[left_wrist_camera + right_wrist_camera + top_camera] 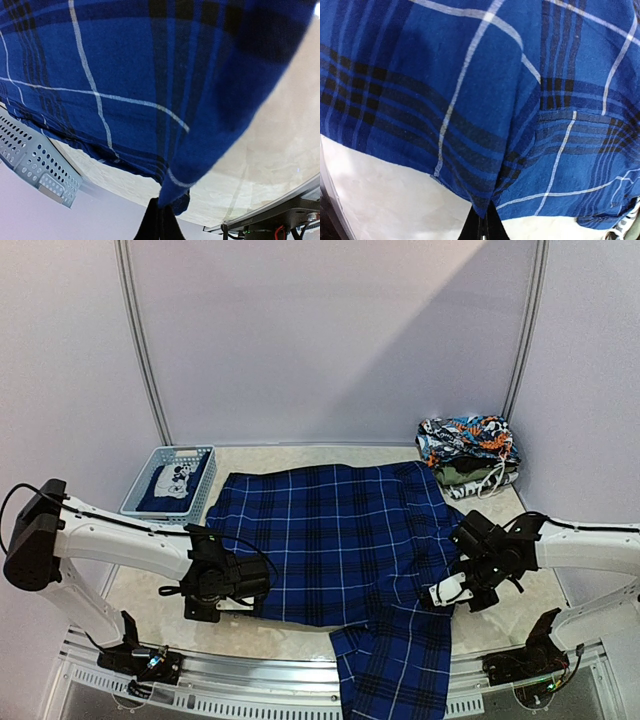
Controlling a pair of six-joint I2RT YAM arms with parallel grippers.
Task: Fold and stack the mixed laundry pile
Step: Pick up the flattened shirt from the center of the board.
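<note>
The blue-and-black plaid shirt (330,535) lies spread across the middle of the table, one sleeve (395,665) hanging over the near edge. My left gripper (248,590) is shut on the shirt's near left edge; in the left wrist view the cloth (150,85) rises from the closed jaws (161,212). My right gripper (452,585) is shut on the shirt's right edge; in the right wrist view the plaid (485,95) pinches into the closed jaws (485,220). A navy T-shirt with a pale print (170,485) lies in the basket. Other garments (470,452) are piled at the back right.
The light-blue slotted basket (199,490) stands at the back left; its wall shows in the left wrist view (35,162). The pale tabletop (300,635) ends at a metal rail along the near edge. Grey walls close the back and sides.
</note>
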